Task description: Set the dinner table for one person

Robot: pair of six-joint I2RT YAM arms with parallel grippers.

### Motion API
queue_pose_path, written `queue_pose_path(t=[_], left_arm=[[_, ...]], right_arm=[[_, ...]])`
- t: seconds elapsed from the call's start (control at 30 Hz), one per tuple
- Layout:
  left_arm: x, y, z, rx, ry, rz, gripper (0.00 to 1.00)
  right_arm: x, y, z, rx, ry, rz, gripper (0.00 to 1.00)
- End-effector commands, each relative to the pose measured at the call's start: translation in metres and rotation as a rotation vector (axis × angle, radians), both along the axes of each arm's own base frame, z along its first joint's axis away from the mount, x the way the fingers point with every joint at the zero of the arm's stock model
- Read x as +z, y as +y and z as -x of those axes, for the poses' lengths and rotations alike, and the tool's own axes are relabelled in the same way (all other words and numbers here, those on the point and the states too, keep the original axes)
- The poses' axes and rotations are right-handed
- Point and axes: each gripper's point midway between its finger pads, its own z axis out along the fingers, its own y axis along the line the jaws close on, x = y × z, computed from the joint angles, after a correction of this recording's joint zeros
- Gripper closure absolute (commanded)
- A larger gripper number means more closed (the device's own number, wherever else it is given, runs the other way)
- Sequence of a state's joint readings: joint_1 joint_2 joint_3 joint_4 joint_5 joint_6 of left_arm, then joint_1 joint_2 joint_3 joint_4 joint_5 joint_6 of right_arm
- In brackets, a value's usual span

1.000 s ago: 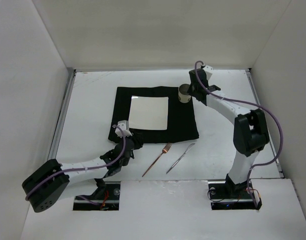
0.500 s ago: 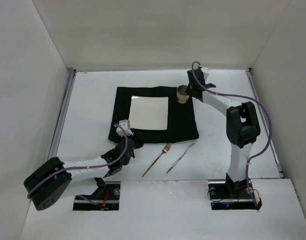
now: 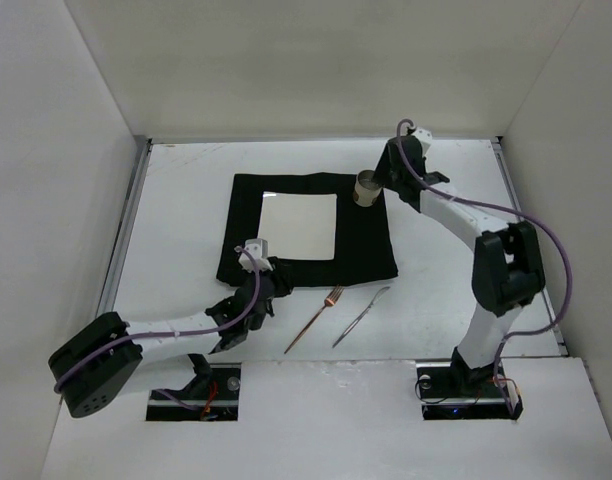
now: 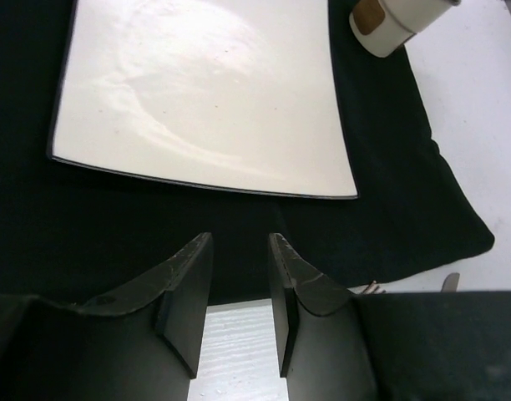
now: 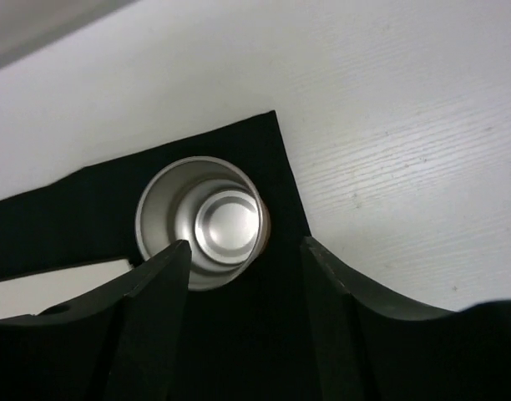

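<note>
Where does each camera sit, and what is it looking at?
Top: high behind the arms, looking down on the table; left arm and right arm both show.
Left wrist: low by the mat's near edge, facing the plate; the open left gripper shows.
Right wrist: above the cup, looking down into it; the open right gripper shows.
Shared: both wrist views catch the cup and mat.

Glossy white link shells and matte black joint housings on left arm (image 3: 171,328) and right arm (image 3: 451,210) alike; thin purple cable (image 3: 563,275) looped outside each; small white camera block (image 3: 254,245) by the wrist; left gripper (image 4: 237,251) with black wedge-shaped fingers (image 4: 187,286), flat inner faces; black bases (image 3: 466,385) with exposed wiring
</note>
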State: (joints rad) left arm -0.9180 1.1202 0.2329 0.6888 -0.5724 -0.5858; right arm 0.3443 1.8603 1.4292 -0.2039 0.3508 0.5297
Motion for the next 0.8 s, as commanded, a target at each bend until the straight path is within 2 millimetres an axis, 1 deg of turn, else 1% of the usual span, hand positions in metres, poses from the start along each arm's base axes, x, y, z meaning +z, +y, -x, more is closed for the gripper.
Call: queue_pose_path(t=[0.0, 0.07, 0.1, 0.13, 0.17, 0.23, 0.27, 0.3, 0.37, 0.4, 0.43, 0.5, 0.57, 0.6, 0.67, 0.7, 0.77], left_arm=[[0.024, -0.014, -0.003, -0.01, -0.037, 0.016, 0.69], [0.021, -0.016, 0.003, -0.015, -0.004, -0.027, 0.69], [0.02, -0.016, 0.005, -0.009, 0.008, -0.044, 0.69], [0.018, -0.014, 0.009, 0.0, 0.026, -0.072, 0.69], [0.016, -0.013, 0.013, 0.005, 0.042, -0.1, 0.7], [0.014, -0.012, 0.021, -0.001, 0.064, -0.154, 0.72], [0.014, -0.012, 0.026, -0.009, 0.073, -0.177, 0.72], [0.012, -0.013, 0.031, -0.022, 0.083, -0.203, 0.71], [0.009, -0.014, 0.04, -0.052, 0.103, -0.246, 0.71], [0.007, -0.013, 0.045, -0.067, 0.118, -0.277, 0.71], [0.005, -0.013, 0.049, -0.078, 0.128, -0.298, 0.7], [0.003, -0.015, 0.06, -0.107, 0.147, -0.344, 0.66], [0.001, -0.017, 0.065, -0.127, 0.162, -0.366, 0.65], [-0.001, -0.021, 0.069, -0.151, 0.166, -0.374, 0.66], [-0.001, -0.027, 0.075, -0.182, 0.162, -0.382, 0.66], [0.0, -0.029, 0.078, -0.196, 0.152, -0.387, 0.67], [0.004, -0.031, 0.08, -0.21, 0.126, -0.403, 0.73]], right_arm=[[0.07, -0.003, 0.01, 0.017, -0.184, -0.053, 0.38], [0.075, -0.006, 0.025, 0.02, -0.211, -0.06, 0.38], [0.074, -0.007, 0.034, 0.023, -0.219, -0.066, 0.42], [0.072, -0.005, 0.043, 0.029, -0.225, -0.075, 0.48], [0.068, -0.004, 0.052, 0.031, -0.228, -0.084, 0.56], [0.058, -0.001, 0.068, 0.034, -0.223, -0.106, 0.78], [0.05, 0.0, 0.075, 0.034, -0.212, -0.11, 0.86], [0.045, -0.001, 0.081, 0.028, -0.202, -0.11, 0.88], [0.034, -0.008, 0.093, -0.001, -0.184, -0.1, 0.88], [0.031, -0.01, 0.098, -0.006, -0.181, -0.095, 0.86], [0.029, -0.012, 0.104, -0.006, -0.179, -0.089, 0.81], [0.025, -0.014, 0.113, 0.013, -0.18, -0.081, 0.69], [0.022, -0.015, 0.117, 0.024, -0.171, -0.07, 0.67], [0.022, -0.016, 0.119, 0.021, -0.169, -0.069, 0.68], [0.026, -0.015, 0.122, 0.008, -0.194, -0.091, 0.71], [0.031, -0.013, 0.123, 0.002, -0.213, -0.102, 0.75], [0.038, -0.013, 0.124, -0.009, -0.234, -0.101, 0.83]])
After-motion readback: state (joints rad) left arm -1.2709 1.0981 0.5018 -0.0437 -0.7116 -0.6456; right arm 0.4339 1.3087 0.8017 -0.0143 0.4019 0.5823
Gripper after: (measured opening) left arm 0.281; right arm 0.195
